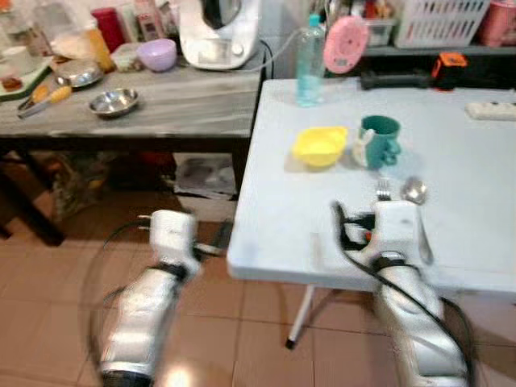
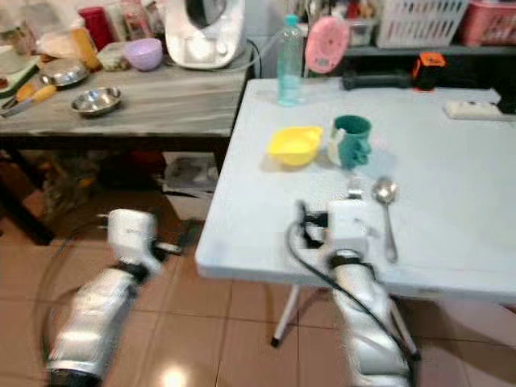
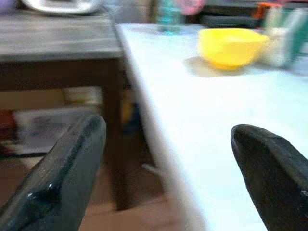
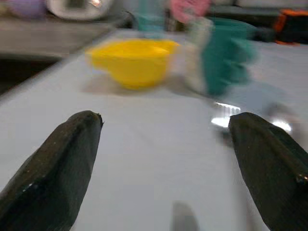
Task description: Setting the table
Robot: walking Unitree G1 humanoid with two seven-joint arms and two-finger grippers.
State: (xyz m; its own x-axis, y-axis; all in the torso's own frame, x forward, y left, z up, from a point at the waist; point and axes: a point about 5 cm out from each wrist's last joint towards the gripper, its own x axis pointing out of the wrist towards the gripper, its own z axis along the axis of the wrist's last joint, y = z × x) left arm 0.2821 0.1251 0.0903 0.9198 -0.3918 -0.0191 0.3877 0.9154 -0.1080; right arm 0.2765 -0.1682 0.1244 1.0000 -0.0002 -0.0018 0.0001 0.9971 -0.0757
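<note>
On the white worktop [image 1: 451, 145], a yellow bowl [image 1: 319, 146] sits just beside a green mug [image 1: 379, 141]. A fork [image 1: 384, 189] and a spoon [image 1: 417, 201] lie side by side nearer the front edge. The right hand [image 4: 163, 159] hovers low over the worktop near the cutlery, its 2 fingers [image 4: 57, 163] spread wide, holding nothing. The left hand [image 3: 168, 168] hangs off the worktop's left edge above the tiled floor [image 1: 48, 274], likewise open and empty.
</note>
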